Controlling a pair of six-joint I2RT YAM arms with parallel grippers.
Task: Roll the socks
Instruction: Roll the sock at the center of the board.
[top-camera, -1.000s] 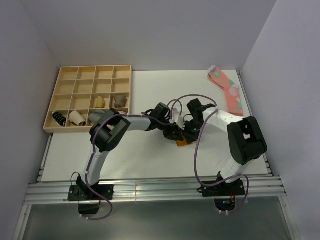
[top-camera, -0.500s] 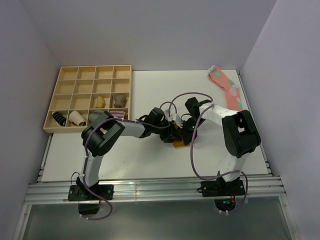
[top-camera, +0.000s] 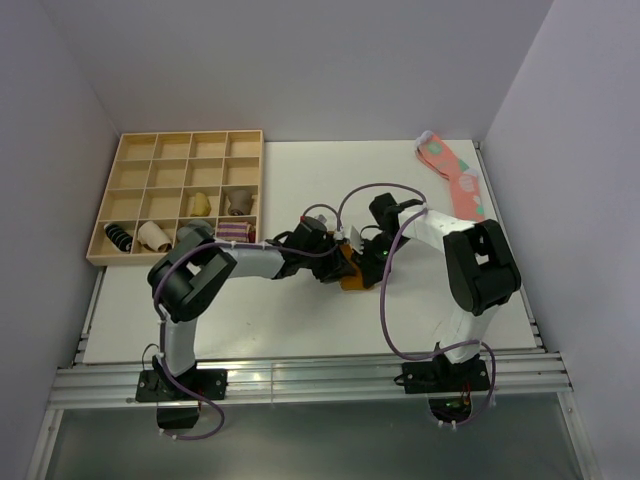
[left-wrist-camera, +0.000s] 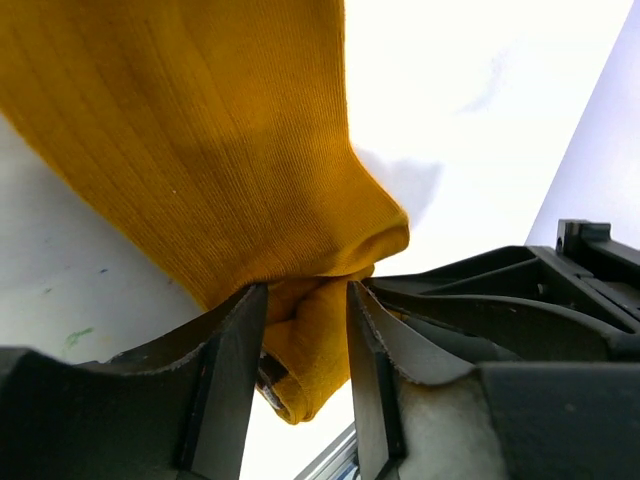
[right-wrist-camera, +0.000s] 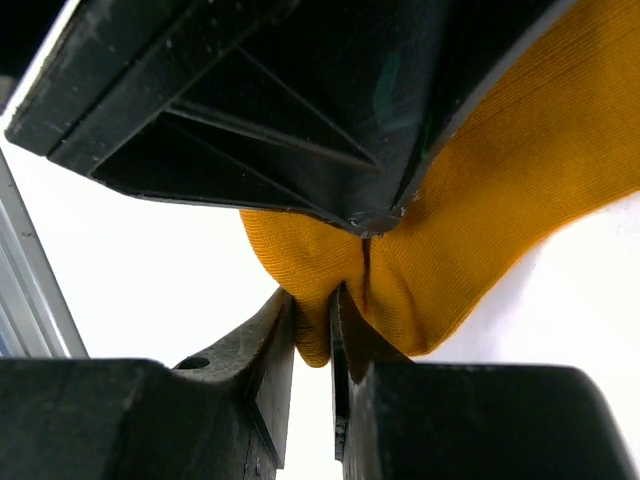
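Left fingers (left-wrist-camera: 232, 385) part open around, right fingers (right-wrist-camera: 272, 365) pinch mustard sock (top-camera: 352, 274) mid-surface; pink sock (top-camera: 455, 180) at far-right corner, wooden tray (top-camera: 190, 134) far-left corner.

We see the sock (left-wrist-camera: 190, 140) as finely ribbed, matt mustard knit cloth. The left gripper (left-wrist-camera: 302, 318) and right gripper (right-wrist-camera: 312, 322) are matt black plastic, dusty and scuffed. The table (top-camera: 300, 320) looks smooth white, the tray (top-camera: 190, 133) pale unpainted wood.
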